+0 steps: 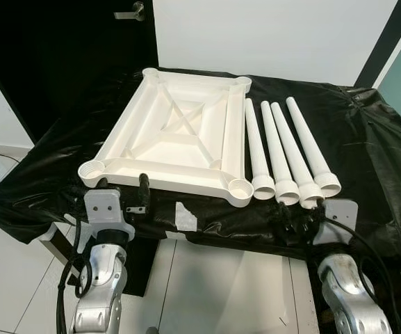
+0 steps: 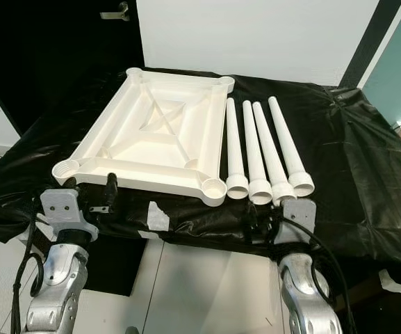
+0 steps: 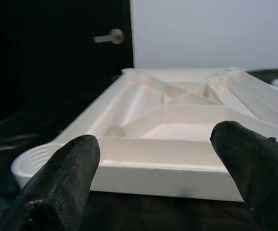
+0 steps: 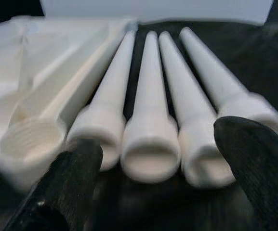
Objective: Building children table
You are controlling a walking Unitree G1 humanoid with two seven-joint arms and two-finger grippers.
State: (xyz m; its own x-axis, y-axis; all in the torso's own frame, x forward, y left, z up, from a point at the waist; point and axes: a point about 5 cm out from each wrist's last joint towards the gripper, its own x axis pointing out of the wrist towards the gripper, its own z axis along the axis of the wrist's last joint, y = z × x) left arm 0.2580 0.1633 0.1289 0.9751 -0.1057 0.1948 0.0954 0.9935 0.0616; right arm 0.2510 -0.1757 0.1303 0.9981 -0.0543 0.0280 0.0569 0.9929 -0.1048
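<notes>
White tabletop (image 1: pixel 179 132) upside down beside four white legs (image 1: pixel 283 149), left gripper (image 3: pixel 153 168) and right gripper (image 4: pixel 153 173) both wide open, empty.

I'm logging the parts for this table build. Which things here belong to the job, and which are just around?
For the job:
- white tabletop, lying underside up
- four white legs, side by side to its right
- left claw, open
- right claw, open

Just around:
- black cover on the work surface
- door handle

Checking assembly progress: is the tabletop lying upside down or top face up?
Upside down. The white tabletop shows its ribbed underside and open corner sockets facing up, on the black-covered table. The four legs lie beside it, unattached.
</notes>
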